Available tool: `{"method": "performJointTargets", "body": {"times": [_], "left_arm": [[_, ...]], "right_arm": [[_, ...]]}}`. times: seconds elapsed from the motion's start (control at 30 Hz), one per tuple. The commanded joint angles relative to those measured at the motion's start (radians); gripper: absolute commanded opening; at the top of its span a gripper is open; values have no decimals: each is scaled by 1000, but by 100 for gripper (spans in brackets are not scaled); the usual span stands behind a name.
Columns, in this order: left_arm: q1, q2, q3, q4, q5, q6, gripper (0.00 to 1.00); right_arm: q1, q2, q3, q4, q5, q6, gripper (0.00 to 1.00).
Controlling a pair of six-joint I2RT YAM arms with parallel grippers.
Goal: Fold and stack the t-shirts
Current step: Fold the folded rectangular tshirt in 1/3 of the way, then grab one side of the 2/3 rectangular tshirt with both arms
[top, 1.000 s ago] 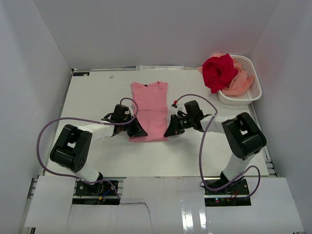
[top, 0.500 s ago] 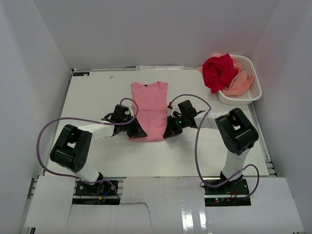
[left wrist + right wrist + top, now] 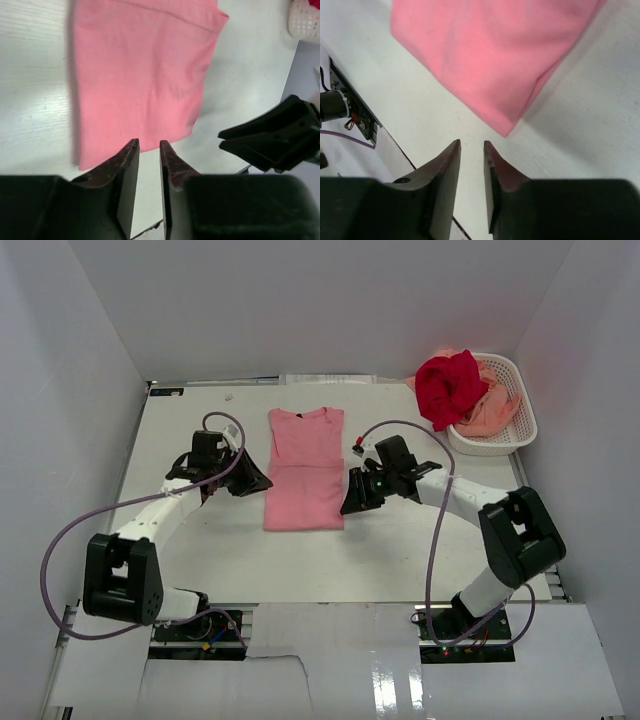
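Note:
The pink t-shirt (image 3: 304, 468) lies flat mid-table as a long narrow rectangle, collar toward the back. My left gripper (image 3: 266, 481) hovers just off its left edge, and the left wrist view shows the jaws (image 3: 149, 145) slightly open and empty, short of the pink cloth (image 3: 140, 75). My right gripper (image 3: 346, 507) sits beside the shirt's front right corner. Its jaws (image 3: 471, 145) are also a little open and hold nothing, just clear of the cloth corner (image 3: 495, 55). The deep red t-shirt (image 3: 447, 386) is heaped on the peach t-shirt (image 3: 490, 412) at the back right.
A white lattice basket (image 3: 522, 428) at the back right holds the red and peach shirts. White walls enclose the table on three sides. Purple cables loop from both arms. The table's front edge with wiring (image 3: 350, 117) shows in the right wrist view.
Both grippers have let go of the pink shirt's sides and opened slightly. The left arm has swung back to the left and away, and the right gripper has backed off a little to the right.

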Motion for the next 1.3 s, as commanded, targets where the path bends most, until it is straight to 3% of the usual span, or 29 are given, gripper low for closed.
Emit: {"method": "performJointTargets", "body": {"times": [0.0,0.07,0.13,0.2,0.27,0.4,0.73,1.03,1.27], "left_arm": [[12,-112,24,-127,-48,66,36],[16,-166,9,-163,-74,71,46],[19,-192,-29,-175,-96,56,50],[35,-206,-87,-180,-93,22,76],[56,-197,-130,-157,-44,-24,91],[113,-149,-219,-71,96,-68,97],[121,-185,-299,12,30,-159,96],[122,-146,-439,182,27,-364,93],[122,-160,-467,213,-21,-398,92]], "right_arm": [[1,-127,-15,-21,10,14,34],[2,-161,-78,-7,4,60,37],[1,-198,-136,57,-41,118,44],[1,-209,-216,105,-94,154,56],[1,-206,-277,172,-110,203,62],[1,-204,-349,287,-119,295,82],[8,-149,-428,531,-33,522,77],[54,-12,-408,656,53,631,72],[108,26,-336,556,214,594,72]]}}
